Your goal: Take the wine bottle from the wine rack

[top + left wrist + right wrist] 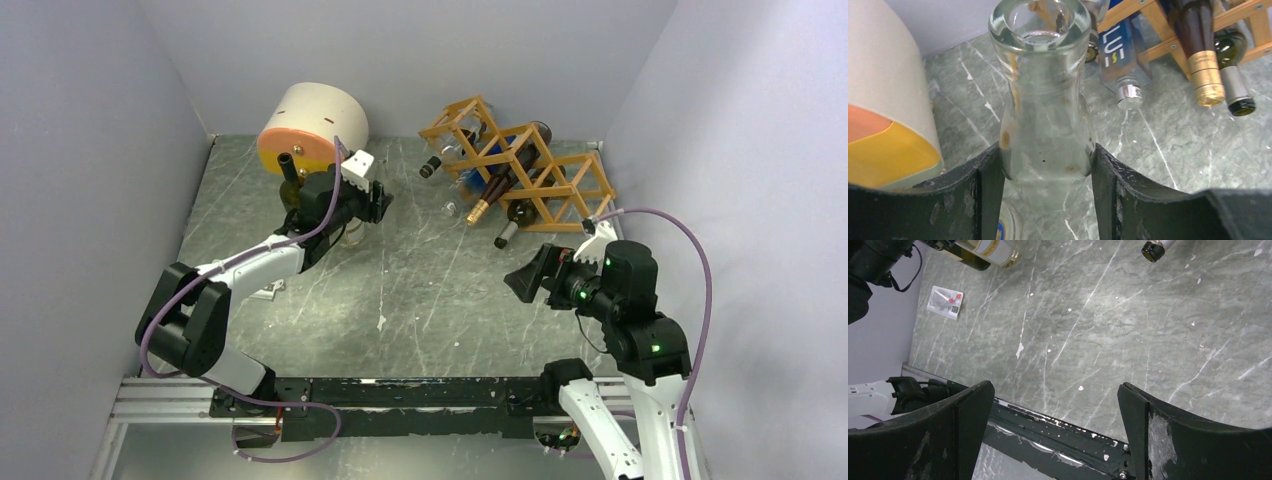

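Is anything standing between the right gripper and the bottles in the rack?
Nothing visible. The open right gripper hangs before the rack; only bare table lies between it and the nearest bottle neck. The left gripper, holding a clear bottle, is well aside.

Clear bottle [1043,100] base hidden behind left gripper [1045,165]; wine rack [1157,24] cropped at top.

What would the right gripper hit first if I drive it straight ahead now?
Probably the table top. The right gripper is open and empty, and only marbled surface shows ahead; the black base rail lies just below that line, depth unclear.
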You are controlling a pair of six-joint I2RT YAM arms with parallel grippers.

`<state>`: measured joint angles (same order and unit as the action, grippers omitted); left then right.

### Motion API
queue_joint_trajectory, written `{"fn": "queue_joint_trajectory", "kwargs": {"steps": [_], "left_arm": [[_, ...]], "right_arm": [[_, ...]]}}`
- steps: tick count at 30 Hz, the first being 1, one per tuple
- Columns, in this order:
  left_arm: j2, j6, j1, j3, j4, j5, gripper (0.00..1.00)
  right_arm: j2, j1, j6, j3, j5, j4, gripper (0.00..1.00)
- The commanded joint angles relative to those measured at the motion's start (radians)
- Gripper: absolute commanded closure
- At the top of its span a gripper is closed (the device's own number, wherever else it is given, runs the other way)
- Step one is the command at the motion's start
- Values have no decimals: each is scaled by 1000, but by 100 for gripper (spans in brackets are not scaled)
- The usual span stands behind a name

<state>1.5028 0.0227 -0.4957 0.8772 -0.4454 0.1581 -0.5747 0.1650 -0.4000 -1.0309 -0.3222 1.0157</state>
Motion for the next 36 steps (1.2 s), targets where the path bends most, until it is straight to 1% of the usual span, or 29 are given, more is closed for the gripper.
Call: {"fn": "queue_joint_trajectory", "kwargs": {"steps": [1, 10, 14, 21, 27, 36], "left_arm": [[-20, -15, -19, -14, -139, -84, 85], [-16, -9, -35, -36, -169, -136, 76], [-11, -3, -38, -34, -163, -149, 67], [-5, 6, -40, -38, -167, -177, 60], [5, 25, -41, -35, -163, -167, 50], [3, 20, -43, -31, -152, -177, 46]], "right_arm": [[19, 4, -4, -3, -4, -2, 0], [19, 4, -2, 15, -22, -12, 0], [19, 4, -8, 21, -27, -23, 0], [15, 4, -4, 23, -21, -26, 0], [17, 5, -7, 23, -28, -31, 0], [29, 5, -10, 43, -23, -21, 0]]}}
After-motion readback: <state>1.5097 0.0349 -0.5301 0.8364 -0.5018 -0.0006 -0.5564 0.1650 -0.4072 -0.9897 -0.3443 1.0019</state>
